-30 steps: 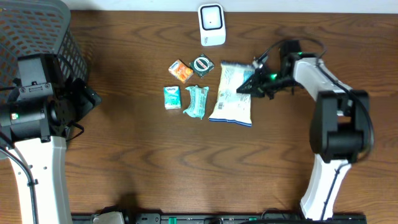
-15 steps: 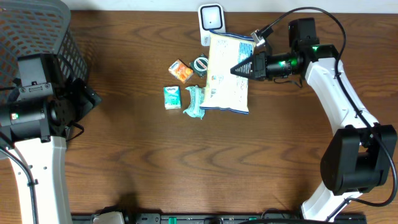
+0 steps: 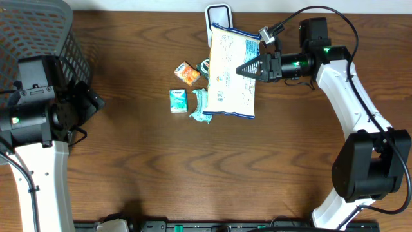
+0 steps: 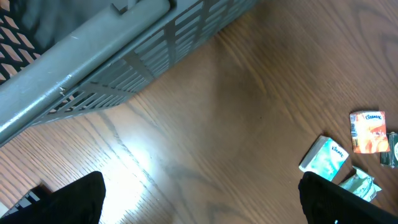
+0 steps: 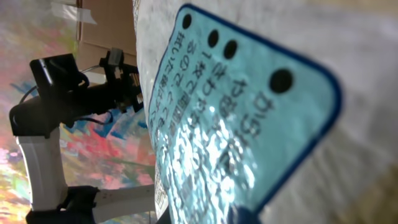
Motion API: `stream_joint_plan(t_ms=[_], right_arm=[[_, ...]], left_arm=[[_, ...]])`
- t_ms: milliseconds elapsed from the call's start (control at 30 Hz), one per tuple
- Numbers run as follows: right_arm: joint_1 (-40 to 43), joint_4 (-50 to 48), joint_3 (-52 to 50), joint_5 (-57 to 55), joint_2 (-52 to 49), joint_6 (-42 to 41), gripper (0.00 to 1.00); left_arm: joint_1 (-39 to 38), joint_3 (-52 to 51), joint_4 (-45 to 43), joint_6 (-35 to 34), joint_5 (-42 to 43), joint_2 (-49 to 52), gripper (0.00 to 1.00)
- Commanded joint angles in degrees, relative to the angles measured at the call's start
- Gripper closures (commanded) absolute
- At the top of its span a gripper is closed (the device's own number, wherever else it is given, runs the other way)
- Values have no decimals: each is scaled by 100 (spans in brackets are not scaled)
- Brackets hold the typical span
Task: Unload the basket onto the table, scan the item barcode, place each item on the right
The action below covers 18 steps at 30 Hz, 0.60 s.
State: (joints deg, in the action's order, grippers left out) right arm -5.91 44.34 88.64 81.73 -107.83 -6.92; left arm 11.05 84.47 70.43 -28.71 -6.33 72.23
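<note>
The right tool [image 3: 245, 69] is shut tight on the right side of a big white and blue snack bag [image 3: 230, 74]. The bag is in the upper middle of the top view. Its top edge covers the lower part of the white scanner [image 3: 218, 11], which is at the very top of the frame. In the right wrist view the bag fills most of the frame. A shiny blue label with dark writing faces the camera.

Some small things lie on the brown worktop [image 3: 193, 174], just left of the bag. There is an orange packet [image 3: 187, 73] and a teal packet [image 3: 178, 101]. A green packet [image 3: 201, 108] peeks out at the bag's lower left corner.

A grey basket [image 3: 38, 32] stands in the upper left corner. The left tool [image 4: 199, 186] is near it and is wide open, holding nothing. In the left wrist view its two dark fingers [image 4: 74, 199] show in the bottom corners, with bare wood between them.
</note>
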Motion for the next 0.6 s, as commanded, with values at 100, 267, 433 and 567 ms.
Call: stream_joint_plan(t_ms=[100,267,433,567], right_arm=[[-50,0,35,435,133,33,99],[-107,-181,35,203,133,35,99],[-122,-264,35,70,133,35,99],[-131,-308,35,68,133,35,99]], left_arm=[[20,13,7,-55,-17,0,2],[20,13,7,-55,-17,0,3],[20,13,7,-55,-17,0,2],[20,13,7,-55,-17,0,2]])
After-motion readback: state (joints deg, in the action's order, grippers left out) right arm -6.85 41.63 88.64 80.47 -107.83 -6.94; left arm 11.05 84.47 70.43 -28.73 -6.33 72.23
